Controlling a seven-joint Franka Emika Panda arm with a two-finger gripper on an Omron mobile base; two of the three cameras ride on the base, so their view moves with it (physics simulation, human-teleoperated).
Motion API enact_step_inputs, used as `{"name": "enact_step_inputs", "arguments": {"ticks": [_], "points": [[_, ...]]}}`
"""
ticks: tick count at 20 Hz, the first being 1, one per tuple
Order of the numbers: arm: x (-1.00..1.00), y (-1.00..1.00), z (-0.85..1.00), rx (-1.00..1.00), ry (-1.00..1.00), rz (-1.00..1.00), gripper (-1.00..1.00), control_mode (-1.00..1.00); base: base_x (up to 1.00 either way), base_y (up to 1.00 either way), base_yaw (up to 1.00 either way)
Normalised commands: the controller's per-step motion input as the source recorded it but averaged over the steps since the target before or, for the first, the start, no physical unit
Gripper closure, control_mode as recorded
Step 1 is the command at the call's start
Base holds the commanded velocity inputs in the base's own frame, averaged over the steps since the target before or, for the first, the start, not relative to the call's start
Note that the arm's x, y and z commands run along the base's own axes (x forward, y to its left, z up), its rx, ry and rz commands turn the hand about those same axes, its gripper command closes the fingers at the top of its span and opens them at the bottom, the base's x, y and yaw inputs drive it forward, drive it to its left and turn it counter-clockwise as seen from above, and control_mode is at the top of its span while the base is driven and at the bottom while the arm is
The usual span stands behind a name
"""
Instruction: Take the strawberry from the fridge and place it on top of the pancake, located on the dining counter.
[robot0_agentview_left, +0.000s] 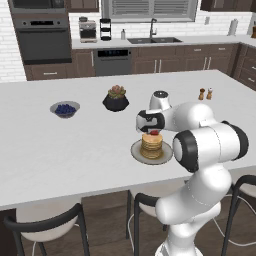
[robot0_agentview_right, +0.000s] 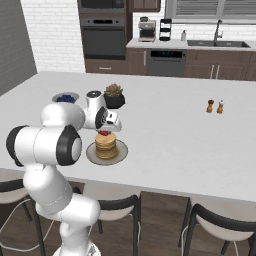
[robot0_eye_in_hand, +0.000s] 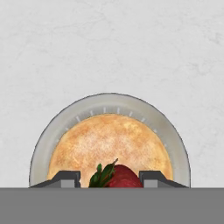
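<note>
The pancake (robot0_agentview_left: 151, 146) is a golden-tan stack on a round grey plate (robot0_agentview_left: 136, 151), near the front edge of the white dining counter (robot0_agentview_left: 75, 145). My gripper (robot0_agentview_left: 153, 132) hangs straight over the stack, shut on the strawberry (robot0_agentview_left: 154, 133). The strawberry sits at or just above the top pancake; I cannot tell whether it touches. From the right I see the strawberry (robot0_agentview_right: 104, 133) under the gripper (robot0_agentview_right: 104, 131) above the pancake (robot0_agentview_right: 106, 145). The hand view shows the strawberry (robot0_eye_in_hand: 124, 178), red with green leaves, between the fingertips (robot0_eye_in_hand: 65, 178) over the pancake (robot0_eye_in_hand: 109, 140). The fridge is out of view.
A grey bowl of blueberries (robot0_agentview_left: 65, 109) and a potted plant in a black pot (robot0_agentview_left: 116, 99) stand behind the plate. Two small shakers (robot0_agentview_left: 205, 93) are at the far right. Black-framed stools (robot0_agentview_left: 50, 225) line the counter's near edge.
</note>
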Motion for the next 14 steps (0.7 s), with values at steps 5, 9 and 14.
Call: {"name": "enact_step_inputs", "arguments": {"ticks": [5, 9, 14], "points": [[-0.04, 0.0, -0.16, 0.0, -0.01, 0.0, 1.0, -1.0, 0.0, 0.0, 0.0], [0.0, 0.0, -0.11, 0.0, 0.0, 0.0, 1.0, -1.0, 0.0, 0.0, 0.0], [0.0, 0.0, -0.09, 0.0, 0.0, 0.0, 1.0, -1.0, 0.0, 0.0, 0.0]]}}
